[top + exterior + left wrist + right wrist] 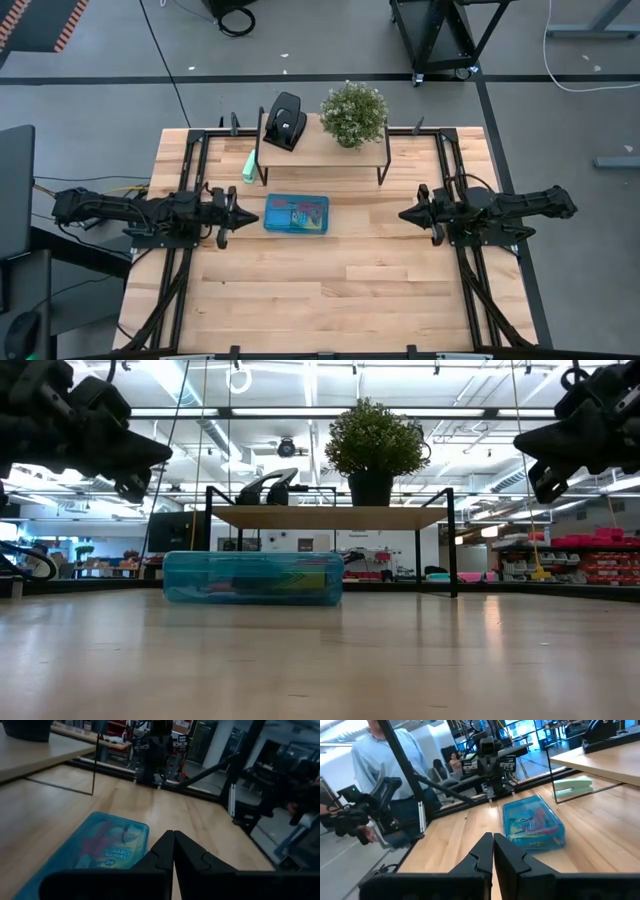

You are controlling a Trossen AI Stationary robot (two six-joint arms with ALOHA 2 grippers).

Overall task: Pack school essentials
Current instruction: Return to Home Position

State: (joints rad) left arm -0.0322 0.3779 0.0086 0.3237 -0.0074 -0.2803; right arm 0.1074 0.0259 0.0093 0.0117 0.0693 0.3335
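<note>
A clear blue case (296,213) lies flat on its bottom on the wooden table, lid closed. Colourful school essentials show through it (95,852) (534,822) (253,578). My left gripper (235,212) hangs shut above the table just left of the case, pointing level at it (173,832). My right gripper (403,214) is shut too. It hovers well to the right of the case and points level toward it (493,835). In the low view both grippers (130,460) (545,460) are high above the tabletop.
A low wooden shelf (325,152) stands at the far side and carries a black hole punch (284,120) and a potted plant (353,112). A mint-green block (247,170) lies by the shelf's left legs. A person (380,755) stands beyond the table's left edge.
</note>
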